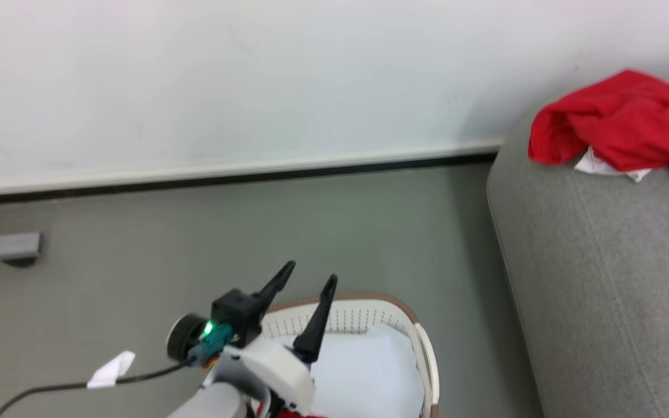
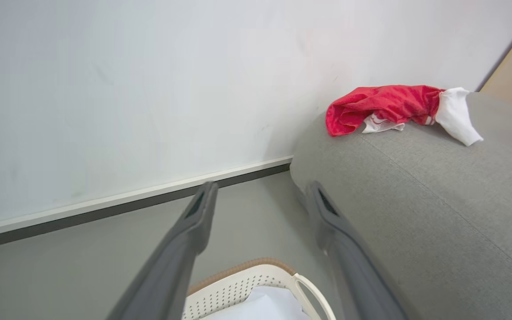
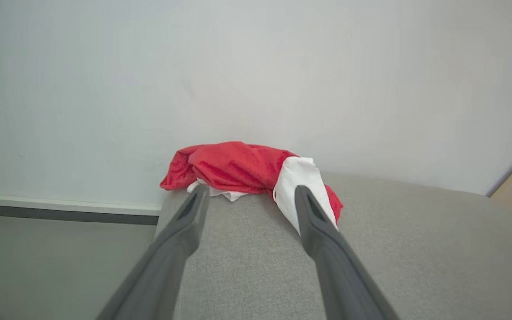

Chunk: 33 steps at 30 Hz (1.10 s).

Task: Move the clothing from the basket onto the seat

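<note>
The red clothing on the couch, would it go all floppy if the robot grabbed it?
Probably floppy: the red clothing lies crumpled in soft folds on the couch. It likely weighs little, since it looks like thin fabric. It should not roll, because it sags limp against the couch.

The grey floor (image 1: 253, 232) carried the white basket (image 1: 352, 318) and, near it, the grey seat (image 1: 590, 278). A crumpled red garment (image 1: 625, 119) with white trim lay on the seat's upper surface, close to the wall, well apart from the basket.
</note>
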{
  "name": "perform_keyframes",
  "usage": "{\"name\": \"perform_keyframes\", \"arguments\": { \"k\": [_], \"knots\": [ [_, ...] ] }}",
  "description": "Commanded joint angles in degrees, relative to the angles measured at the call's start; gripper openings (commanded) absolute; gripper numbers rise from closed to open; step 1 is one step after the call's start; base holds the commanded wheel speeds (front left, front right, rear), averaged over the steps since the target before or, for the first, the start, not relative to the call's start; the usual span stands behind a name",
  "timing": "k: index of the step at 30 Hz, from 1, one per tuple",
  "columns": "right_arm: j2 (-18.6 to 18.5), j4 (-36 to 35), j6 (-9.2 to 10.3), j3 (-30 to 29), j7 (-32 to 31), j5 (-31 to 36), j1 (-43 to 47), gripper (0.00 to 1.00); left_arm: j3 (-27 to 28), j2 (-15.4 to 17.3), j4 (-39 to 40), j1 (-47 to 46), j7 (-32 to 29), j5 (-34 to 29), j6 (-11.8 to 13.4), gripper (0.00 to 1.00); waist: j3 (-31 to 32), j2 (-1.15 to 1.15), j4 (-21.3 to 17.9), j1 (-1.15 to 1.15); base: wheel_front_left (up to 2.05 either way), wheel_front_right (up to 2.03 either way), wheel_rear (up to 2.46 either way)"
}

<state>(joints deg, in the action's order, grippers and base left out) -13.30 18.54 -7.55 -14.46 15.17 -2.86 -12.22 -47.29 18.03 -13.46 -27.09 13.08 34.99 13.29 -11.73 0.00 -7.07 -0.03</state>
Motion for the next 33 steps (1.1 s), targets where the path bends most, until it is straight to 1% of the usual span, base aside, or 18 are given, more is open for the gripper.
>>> {"name": "perform_keyframes", "arguments": {
  "k": [1,3,4,10,12,17,23,33],
  "knots": [
    [0.76,-1.25,0.12,0.92,-0.05,0.01,1.79,1.00,0.59,1.05,-0.41,1.95,0.87,0.53,0.61,1.00,4.24,0.00,2.20,0.03,0.00,0.00,0.00],
    [1.39,-2.70,0.13,2.62,-0.05,0.26,3.42,1.00,1.47,1.67,-0.72,4.03,1.24,0.49,1.53,1.00,5.63,0.00,3.14,0.03,0.00,0.00,0.00],
    [1.39,-2.70,0.13,2.62,-0.05,0.26,3.42,1.00,1.47,1.67,-0.72,4.03,1.24,0.49,1.53,1.00,5.63,0.00,3.14,0.03,0.00,0.00,0.00],
    [3.59,-4.80,0.12,6.69,-0.05,-0.68,7.27,1.00,5.41,2.81,-1.23,10.14,2.10,2.59,1.41,1.00,9.05,0.00,6.51,0.03,0.00,0.00,0.00],
    [4.39,-5.35,0.12,7.52,-0.05,-1.10,8.42,1.00,6.94,3.31,-1.04,11.57,2.10,1.64,1.05,1.00,9.85,0.00,7.53,0.03,0.00,0.00,0.00],
    [6.23,-7.17,0.12,9.90,-0.04,-0.69,10.88,1.00,13.08,3.13,1.94,17.31,2.06,-2.27,-0.25,1.00,11.23,0.00,9.40,0.03,0.00,0.00,0.00],
    [8.01,-8.54,0.12,11.75,-0.05,0.16,13.74,1.00,20.78,1.64,3.59,24.16,2.08,-8.20,-3.81,1.00,12.04,0.00,10.89,0.03,0.00,0.00,0.00],
    [9.67,-7.85,0.13,12.94,-0.04,-1.34,17.21,1.00,33.72,-4.50,4.26,31.65,2.08,-16.10,-10.95,1.00,13.83,0.00,11.59,0.03,0.00,0.00,0.00]
  ]
}}
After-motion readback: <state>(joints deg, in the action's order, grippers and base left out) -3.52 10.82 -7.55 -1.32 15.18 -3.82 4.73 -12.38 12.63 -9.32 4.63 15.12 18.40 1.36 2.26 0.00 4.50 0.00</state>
